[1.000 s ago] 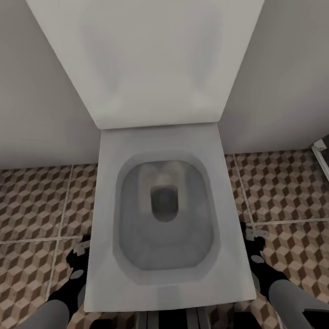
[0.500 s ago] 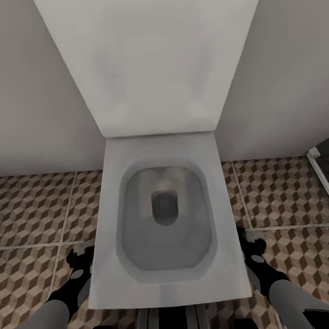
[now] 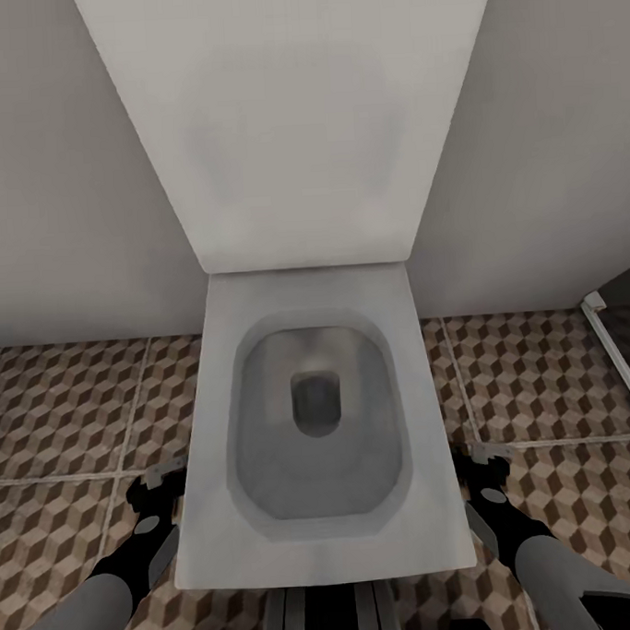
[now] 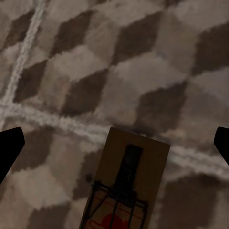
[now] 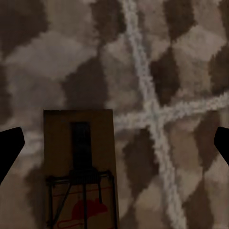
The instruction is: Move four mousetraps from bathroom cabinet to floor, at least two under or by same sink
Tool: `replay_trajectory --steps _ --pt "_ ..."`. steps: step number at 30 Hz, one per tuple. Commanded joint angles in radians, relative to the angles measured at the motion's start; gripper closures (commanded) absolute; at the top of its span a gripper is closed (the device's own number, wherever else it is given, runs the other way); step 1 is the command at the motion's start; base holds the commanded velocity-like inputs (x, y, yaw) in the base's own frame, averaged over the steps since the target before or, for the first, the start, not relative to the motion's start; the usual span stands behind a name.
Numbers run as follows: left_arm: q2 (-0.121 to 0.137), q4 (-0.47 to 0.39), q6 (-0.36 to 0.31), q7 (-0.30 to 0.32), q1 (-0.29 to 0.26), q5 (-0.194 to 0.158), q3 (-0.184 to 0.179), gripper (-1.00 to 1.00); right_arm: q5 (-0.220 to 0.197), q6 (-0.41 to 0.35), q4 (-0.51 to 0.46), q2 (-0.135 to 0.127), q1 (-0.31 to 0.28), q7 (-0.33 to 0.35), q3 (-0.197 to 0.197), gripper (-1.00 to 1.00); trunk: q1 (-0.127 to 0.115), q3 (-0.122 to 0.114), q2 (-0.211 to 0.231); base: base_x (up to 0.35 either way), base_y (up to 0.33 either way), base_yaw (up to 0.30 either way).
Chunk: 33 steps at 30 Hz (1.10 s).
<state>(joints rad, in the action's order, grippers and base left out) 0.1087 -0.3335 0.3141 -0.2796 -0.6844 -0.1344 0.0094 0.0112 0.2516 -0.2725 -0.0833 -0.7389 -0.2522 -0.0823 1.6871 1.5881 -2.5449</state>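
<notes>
A: Left gripper point(image 3: 156, 487) hangs beside the toilet point(image 3: 316, 426), jaws apart; a mousetrap point(image 4: 126, 183) lies flat on the tiled floor point(image 4: 143, 62) under it.

B: Right gripper point(image 3: 485, 470), jaws likewise spread, hangs above a second trap point(image 5: 81, 167) near a grout crossing.

Left arm point(image 3: 107, 584) and right arm point(image 3: 540, 562) lowered, reaching forward, jaws spread wide apart

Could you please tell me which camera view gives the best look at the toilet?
The head view: the whole open toilet sits centred, bowl and raised lid visible. The wrist views look at the bathroom floor instead, each with a mousetrap in frame.
</notes>
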Motion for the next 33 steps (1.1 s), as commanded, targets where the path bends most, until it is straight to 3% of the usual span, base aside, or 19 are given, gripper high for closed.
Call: replay_trajectory --steps 1,33 --pt "0.000 0.001 0.005 0.001 -0.001 -0.010 -0.002 -1.00 0.001 0.005 0.001 0.000 0.000 0.001 -0.005 -1.00 0.000 0.000 0.000 0.000 0.000 0.000" --pt "0.001 0.001 0.005 0.002 0.000 -0.009 -0.002 -1.00 0.001 0.005 0.001 0.000 0.000 0.002 -0.005 -1.00 0.000 0.000 0.000 0.000 0.000 0.000"
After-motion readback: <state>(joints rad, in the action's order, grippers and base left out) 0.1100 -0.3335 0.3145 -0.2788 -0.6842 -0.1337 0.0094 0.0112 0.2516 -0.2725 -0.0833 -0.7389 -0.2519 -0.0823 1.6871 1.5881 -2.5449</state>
